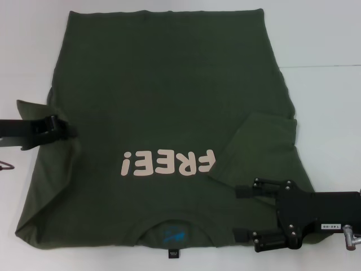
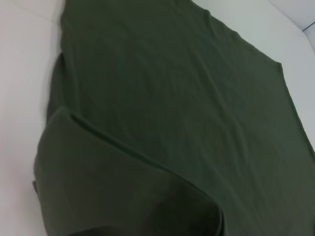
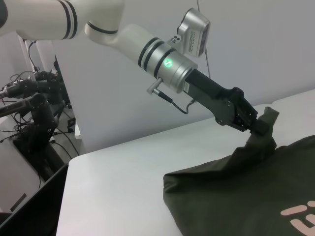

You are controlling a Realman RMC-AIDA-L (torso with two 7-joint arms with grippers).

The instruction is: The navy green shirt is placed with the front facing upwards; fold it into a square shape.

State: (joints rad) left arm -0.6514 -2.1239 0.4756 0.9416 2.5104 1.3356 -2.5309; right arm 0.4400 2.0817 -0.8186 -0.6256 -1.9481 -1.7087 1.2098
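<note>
White table [image 1: 333, 39] fills the scene, biggest item. On it, spread across the middle, the large dark olive-green short-sleeved cotton shirt [image 1: 163, 107], front side up, collar at the robot's edge, hem at the far edge. Pale pink "FREE!" lettering [image 1: 167, 162] on the chest reads upside down in the head view. Right sleeve [image 1: 256, 148] already folded in over the body, lying flat near the lettering. Left sleeve [image 1: 39, 116] lifted off the table, fabric tented up at that side; wrist view of the right arm shows it raised to a peak.

Left gripper [image 1: 62, 129], black, at the shirt's left edge, jaws clenched on the left sleeve fabric, holding it up above the table. Right gripper [image 1: 243, 212], black, over the shirt's right shoulder zone near the collar, jaws spread apart, grasping nothing.

Collar [image 1: 175, 228] at the near edge, blue print [image 1: 172, 234] inside it, small black tag [image 1: 173, 254] just below the print.
</note>
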